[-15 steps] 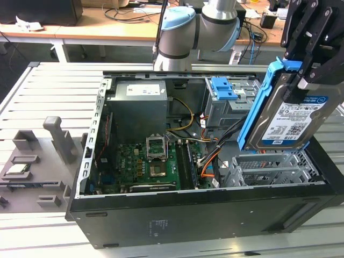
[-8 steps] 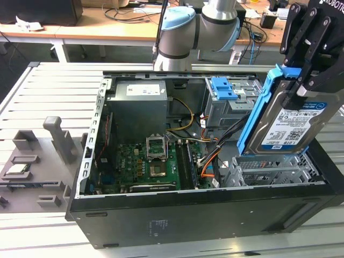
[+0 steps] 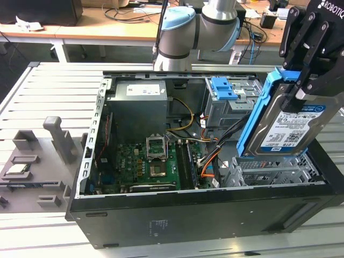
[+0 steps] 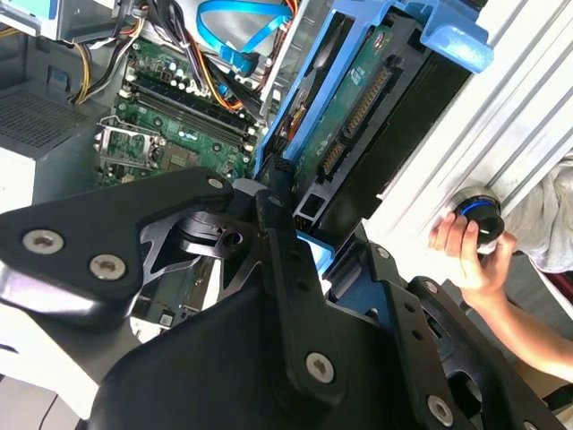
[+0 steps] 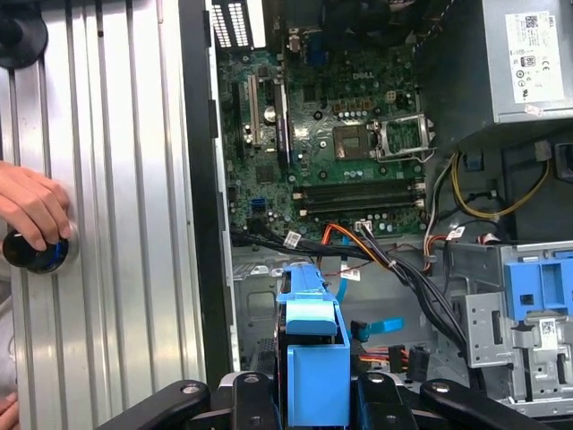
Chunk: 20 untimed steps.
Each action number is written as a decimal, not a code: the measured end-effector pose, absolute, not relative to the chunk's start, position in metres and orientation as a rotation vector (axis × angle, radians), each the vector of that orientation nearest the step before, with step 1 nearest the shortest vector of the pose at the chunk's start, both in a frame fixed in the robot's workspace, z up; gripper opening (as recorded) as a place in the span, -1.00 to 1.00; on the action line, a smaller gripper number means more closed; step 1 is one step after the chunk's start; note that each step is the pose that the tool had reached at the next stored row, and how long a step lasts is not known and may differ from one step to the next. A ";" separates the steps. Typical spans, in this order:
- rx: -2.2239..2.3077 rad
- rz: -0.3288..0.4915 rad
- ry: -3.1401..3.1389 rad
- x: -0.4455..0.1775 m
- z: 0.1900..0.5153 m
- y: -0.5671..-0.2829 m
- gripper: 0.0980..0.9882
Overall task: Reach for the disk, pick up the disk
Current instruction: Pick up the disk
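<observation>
**Disk gripped and held above the open computer case**

The disk (image 3: 290, 126), a flat silver-grey metal hard drive with a white-and-blue label and a blue plastic bracket around its edge, sits at the right of the exterior view. It hangs tilted, clear above the metal drive cage (image 3: 269, 172) in the case's lower right corner. The black gripper (image 3: 303, 80) comes down from the upper right corner, its jaws pinching the disk's upper end. In the first wrist view, the blue bracket (image 5: 315, 354) stands between the black fingers (image 5: 246, 399) at bottom centre.

Judged from this, reaching is done and the pick-up is in hand: the disk is grasped and looks lifted free.

Around it lies the open black computer case (image 3: 215, 215), with its green motherboard (image 3: 145, 164) at centre. A person's hand (image 4: 470, 255) rests on a round black knob (image 4: 479, 219) at the right of the second wrist view.
</observation>
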State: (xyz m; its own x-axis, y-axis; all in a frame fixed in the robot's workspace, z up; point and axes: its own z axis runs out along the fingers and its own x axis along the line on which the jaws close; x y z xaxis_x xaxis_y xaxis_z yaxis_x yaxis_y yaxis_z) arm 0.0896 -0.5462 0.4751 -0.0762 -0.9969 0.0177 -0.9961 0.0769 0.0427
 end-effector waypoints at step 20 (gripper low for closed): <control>2.107 -0.030 -2.273 0.092 0.456 -0.548 -0.40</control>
State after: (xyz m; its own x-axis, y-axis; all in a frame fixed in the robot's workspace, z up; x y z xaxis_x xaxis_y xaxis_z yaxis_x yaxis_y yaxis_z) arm 0.0918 -0.5478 0.4556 -0.0754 -0.9970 0.0178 -0.9962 0.0761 0.0426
